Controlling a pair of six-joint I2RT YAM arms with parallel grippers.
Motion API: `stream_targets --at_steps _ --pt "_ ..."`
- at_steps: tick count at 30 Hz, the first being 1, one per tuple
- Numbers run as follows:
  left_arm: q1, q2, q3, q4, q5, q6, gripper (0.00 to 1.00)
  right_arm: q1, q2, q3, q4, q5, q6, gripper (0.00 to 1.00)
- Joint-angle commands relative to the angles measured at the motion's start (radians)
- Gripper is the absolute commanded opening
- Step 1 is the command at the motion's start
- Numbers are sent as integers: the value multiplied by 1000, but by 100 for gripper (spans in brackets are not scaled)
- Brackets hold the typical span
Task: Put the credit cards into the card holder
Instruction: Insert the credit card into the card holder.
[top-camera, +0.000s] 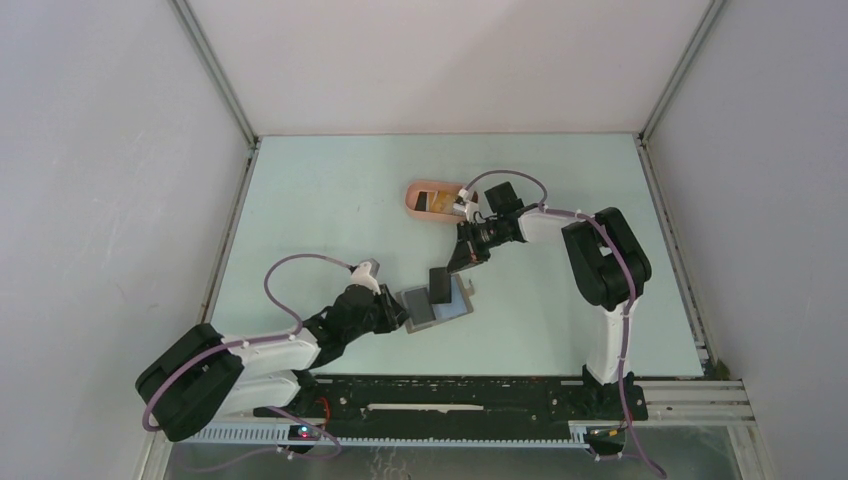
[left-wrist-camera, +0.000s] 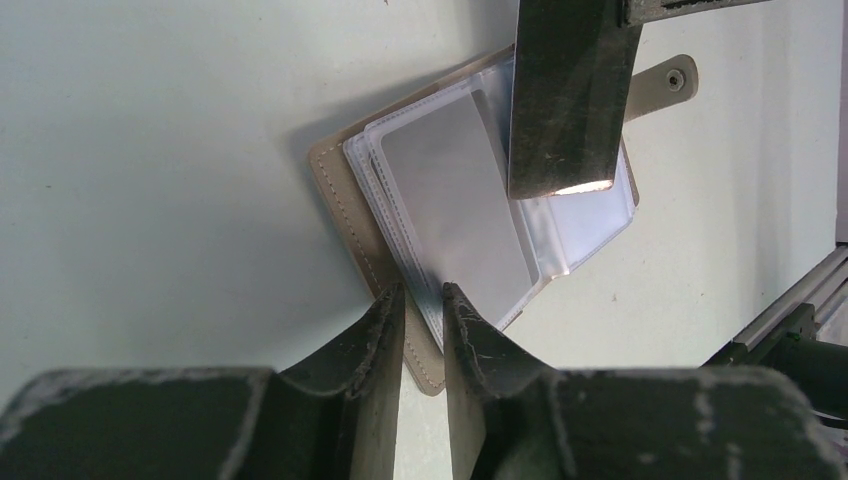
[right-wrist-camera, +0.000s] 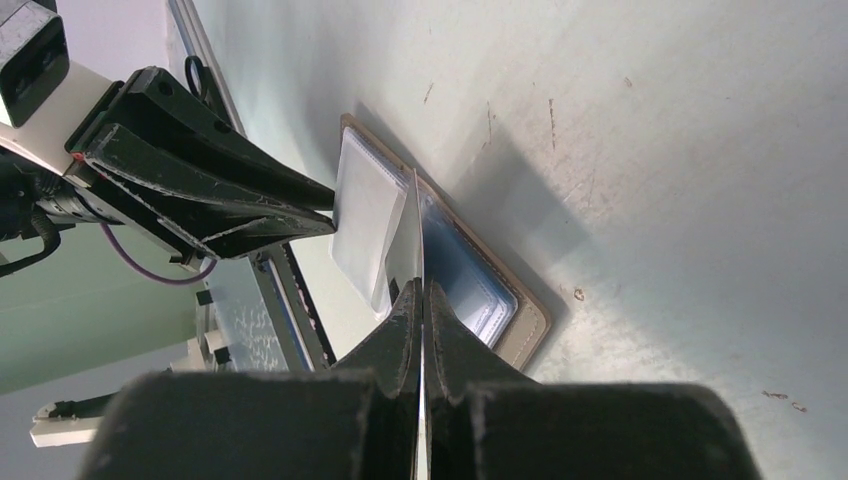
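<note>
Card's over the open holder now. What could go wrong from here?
1. The dark rectangular card, clamped in the right end effector, hangs over the clear plastic sleeves, not visibly lined up with a pocket mouth; it may skid across them.
2. The left end effector pinches only one edge of the grey-beige folding card holder; a push could pivot it or pull it free.

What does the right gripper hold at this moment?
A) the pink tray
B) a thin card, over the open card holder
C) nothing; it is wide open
B: the right gripper is shut on a card, seen edge-on over the card holder, which lies open.
</note>
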Motion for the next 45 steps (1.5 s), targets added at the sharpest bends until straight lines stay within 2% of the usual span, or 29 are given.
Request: stream_targets --at_steps 1,15,26,45 --pt "0 28 7 -77 0 0 26 1 -54 30 35 25 -4 0" --pt "0 35 13 -75 7 0 25 47 -24 30 7 18 -33 0" --pt "0 44 15 -71 8 2 25 49 -23 30 -79 23 -101 0" --pt "0 62 34 -74 18 14 25 85 2 31 -138 89 -95 0"
